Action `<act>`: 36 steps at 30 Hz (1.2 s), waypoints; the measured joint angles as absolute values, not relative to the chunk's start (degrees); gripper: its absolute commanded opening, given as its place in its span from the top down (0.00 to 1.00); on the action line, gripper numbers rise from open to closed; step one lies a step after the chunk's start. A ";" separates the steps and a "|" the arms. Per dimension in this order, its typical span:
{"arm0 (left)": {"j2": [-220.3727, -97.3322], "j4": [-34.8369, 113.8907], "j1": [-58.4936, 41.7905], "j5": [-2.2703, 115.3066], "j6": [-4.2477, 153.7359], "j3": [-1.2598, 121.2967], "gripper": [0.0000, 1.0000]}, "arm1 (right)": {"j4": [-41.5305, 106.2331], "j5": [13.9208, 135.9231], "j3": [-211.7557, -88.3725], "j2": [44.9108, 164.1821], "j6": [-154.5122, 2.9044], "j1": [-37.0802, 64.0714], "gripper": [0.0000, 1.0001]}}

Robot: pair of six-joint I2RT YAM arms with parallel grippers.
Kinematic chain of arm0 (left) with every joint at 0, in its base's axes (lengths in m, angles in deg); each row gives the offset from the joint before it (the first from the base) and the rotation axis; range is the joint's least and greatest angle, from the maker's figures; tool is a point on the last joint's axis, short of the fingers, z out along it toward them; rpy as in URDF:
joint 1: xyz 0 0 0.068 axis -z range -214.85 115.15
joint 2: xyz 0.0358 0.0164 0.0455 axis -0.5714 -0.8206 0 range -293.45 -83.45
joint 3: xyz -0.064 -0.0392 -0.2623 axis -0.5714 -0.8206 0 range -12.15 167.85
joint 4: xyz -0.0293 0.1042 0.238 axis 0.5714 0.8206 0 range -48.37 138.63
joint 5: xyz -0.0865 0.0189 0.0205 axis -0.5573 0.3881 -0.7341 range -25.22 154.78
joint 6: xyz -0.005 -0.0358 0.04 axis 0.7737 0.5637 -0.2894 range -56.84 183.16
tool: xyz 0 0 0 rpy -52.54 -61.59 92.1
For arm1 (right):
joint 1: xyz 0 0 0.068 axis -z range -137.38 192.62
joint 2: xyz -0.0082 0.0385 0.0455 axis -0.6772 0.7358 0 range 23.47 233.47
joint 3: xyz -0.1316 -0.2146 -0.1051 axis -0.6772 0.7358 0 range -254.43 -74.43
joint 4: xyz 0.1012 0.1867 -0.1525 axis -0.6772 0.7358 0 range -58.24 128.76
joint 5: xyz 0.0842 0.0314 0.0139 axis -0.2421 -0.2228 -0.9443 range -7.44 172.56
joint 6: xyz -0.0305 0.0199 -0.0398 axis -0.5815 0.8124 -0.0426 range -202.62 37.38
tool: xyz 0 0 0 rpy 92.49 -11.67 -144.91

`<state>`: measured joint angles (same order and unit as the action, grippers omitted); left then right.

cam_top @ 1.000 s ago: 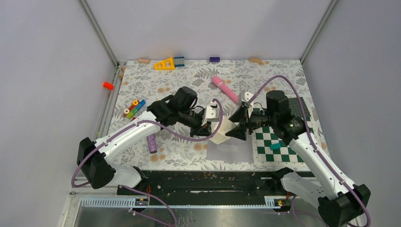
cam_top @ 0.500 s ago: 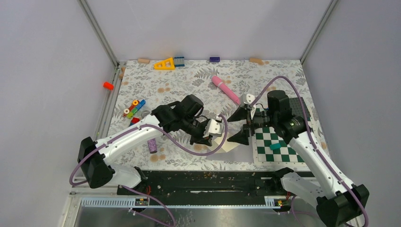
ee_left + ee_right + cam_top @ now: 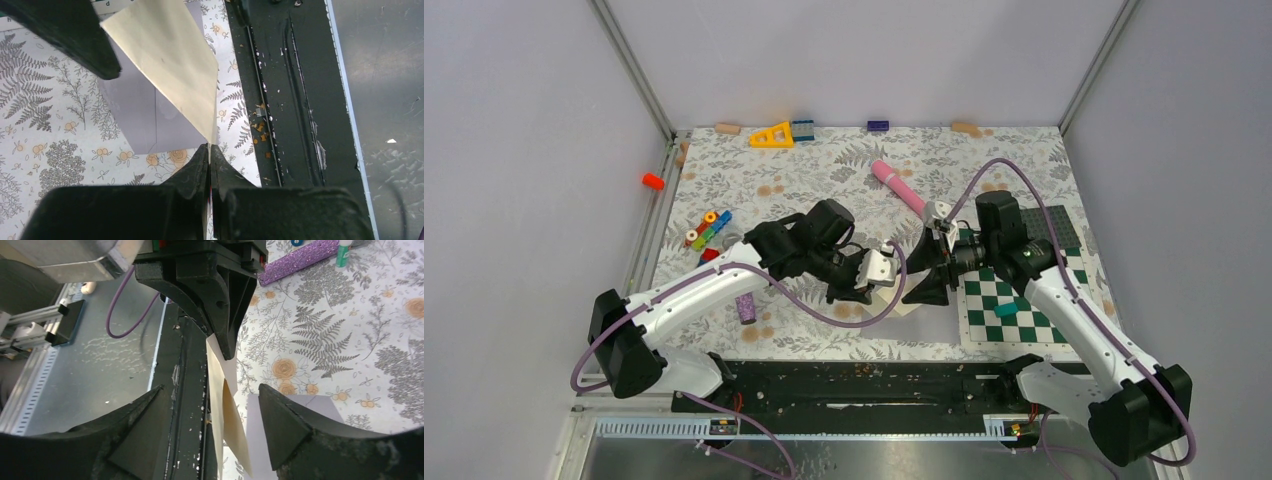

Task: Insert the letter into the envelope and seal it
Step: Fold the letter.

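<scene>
The letter (image 3: 170,65) is a cream sheet, thin and very light. It looks stiff enough to hold itself out flat from a single corner, yet it will likely bend or crease if squeezed mid-sheet. The left pincer (image 3: 209,150) is pressed together on one pointed corner of it and holds it raised on edge over the floral surface (image 3: 50,100). The right pincer (image 3: 211,390) is spread wide, its fingers on either side of the sheet's free edge without clamping it. The envelope (image 3: 135,120), pale grey-lavender, lies flat on the surface directly beneath, near the front edge (its flap is not clearly visible from here). Being smooth paper, it would probably slide when nudged, so it is best pinned near a corner. The letter is best taken by its edges, close to the corners.
</scene>
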<state>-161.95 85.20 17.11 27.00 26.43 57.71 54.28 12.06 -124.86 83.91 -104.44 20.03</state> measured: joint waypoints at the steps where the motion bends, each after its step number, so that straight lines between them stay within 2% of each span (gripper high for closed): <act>1: -161.95 85.01 17.11 27.24 26.67 57.76 1.00 | 54.50 11.91 -124.86 84.22 -104.55 19.99 0.35; 5: -161.95 83.96 17.09 27.85 27.29 57.78 1.00 | 56.01 11.74 -124.86 85.22 -105.30 19.95 0.54; 7: -161.95 83.63 16.96 27.94 27.66 57.78 1.00 | 56.71 11.74 -124.86 85.55 -105.56 19.90 0.73; 8: -161.95 83.45 16.85 27.94 27.77 57.78 1.00 | 56.77 11.71 -124.86 85.62 -105.78 19.88 0.78; 10: -161.95 83.26 16.57 27.92 28.12 57.78 1.00 | 56.86 11.71 -124.86 85.66 -105.99 19.84 0.99; 12: -161.95 83.02 16.11 27.90 28.36 57.78 0.97 | 57.03 11.82 -124.86 85.66 -106.21 19.79 1.00; 14: -161.95 82.89 15.74 27.87 28.55 57.78 0.78 | 57.12 12.09 -124.86 85.64 -106.30 19.75 1.00; 17: -161.95 82.54 15.43 27.59 28.55 57.78 0.34 | 57.54 13.66 -124.86 85.31 -106.83 19.73 1.00; 19: -161.95 82.71 15.21 27.11 28.75 57.87 0.22 | 58.04 14.88 -124.86 84.87 -107.15 19.73 1.00; 27: -161.95 83.48 14.32 24.18 30.41 59.94 0.22 | 58.30 17.59 -124.86 83.91 -107.92 19.71 1.00; 31: -161.97 82.21 14.05 22.69 32.79 60.47 0.28 | 58.30 18.07 -124.86 84.13 -107.92 19.55 1.00; 36: -162.08 80.59 13.92 21.47 35.42 60.47 0.41 | 58.30 18.97 -124.86 84.46 -107.94 19.16 1.00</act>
